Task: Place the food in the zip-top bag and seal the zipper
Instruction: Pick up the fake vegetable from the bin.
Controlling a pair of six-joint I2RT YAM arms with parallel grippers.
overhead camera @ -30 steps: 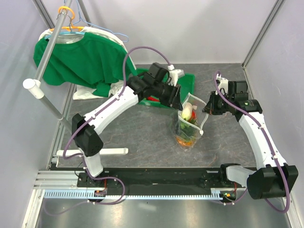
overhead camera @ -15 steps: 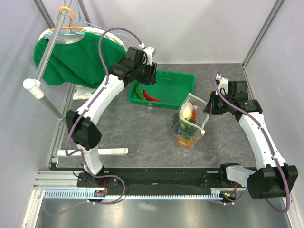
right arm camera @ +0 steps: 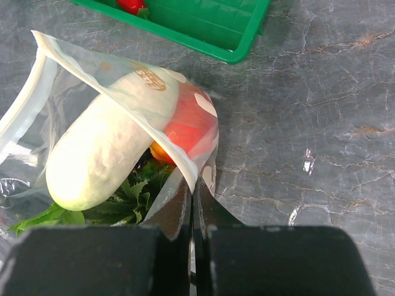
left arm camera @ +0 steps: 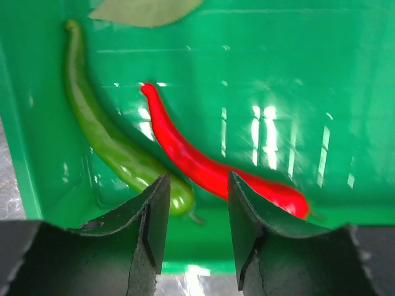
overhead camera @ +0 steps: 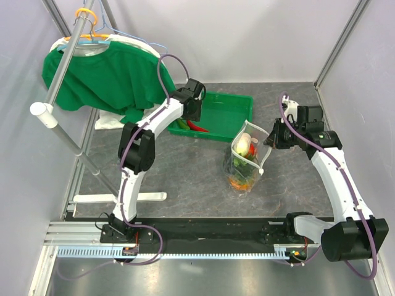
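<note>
Grey marbled tabletop (overhead camera: pixel 185 185). Right gripper (right arm camera: pixel 191 213) clamped on the rim of the clear dotted zip-top bag (right arm camera: pixel 92 68), mouth open. Far: left gripper (left arm camera: pixel 196 216), jaws apart, empty, over green plastic tray (left arm camera: pixel 345 74); long red toy chili (left arm camera: pixel 203 166) at 12, axis 10-to-4; green pepper (left arm camera: pixel 105 135) alongside at 11; tray wall close.

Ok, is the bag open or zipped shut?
Open. The bag gapes at its mouth, showing the white vegetable inside; the right gripper pinches one edge.

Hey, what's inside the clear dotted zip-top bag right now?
Inside the clear dotted plastic zip-top bag: a white oblong vegetable, a red tomato, green leaves and an orange piece. Whatever lies beneath them is covered.
</note>
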